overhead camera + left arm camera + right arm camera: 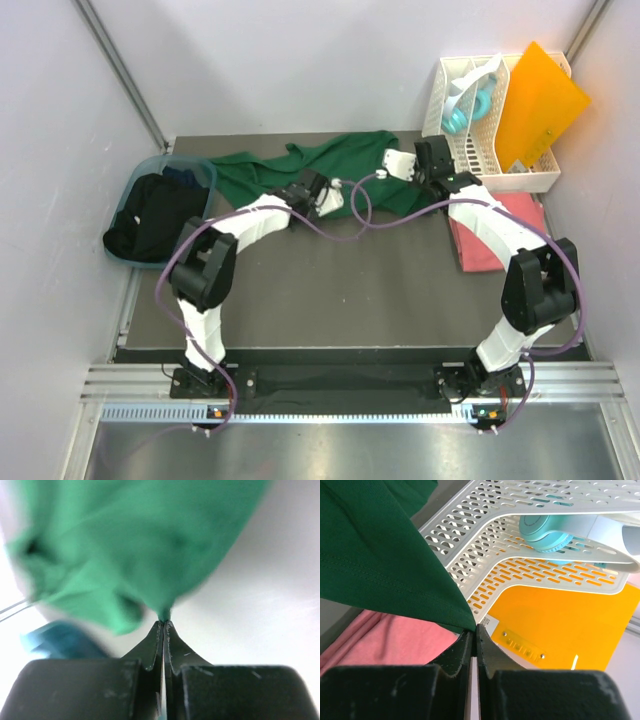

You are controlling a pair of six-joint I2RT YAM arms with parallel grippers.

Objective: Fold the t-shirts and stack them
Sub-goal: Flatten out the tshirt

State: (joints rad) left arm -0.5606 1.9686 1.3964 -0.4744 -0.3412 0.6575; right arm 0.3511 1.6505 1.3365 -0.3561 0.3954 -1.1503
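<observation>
Pinches the dark green t-shirt [345,160] near the table's [350,290] far edge, with left gripper [164,622] and right gripper [474,626] clamped on its edge; soft, light, likely sags between grips.

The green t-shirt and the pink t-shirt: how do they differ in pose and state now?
The green t-shirt is rumpled and spread across the far middle of the table; the pink t-shirt lies flatter and compact at the right. The green one is pinched by both the left gripper and the right gripper; the pink one is held by neither. Both are plain soft cloth.
</observation>
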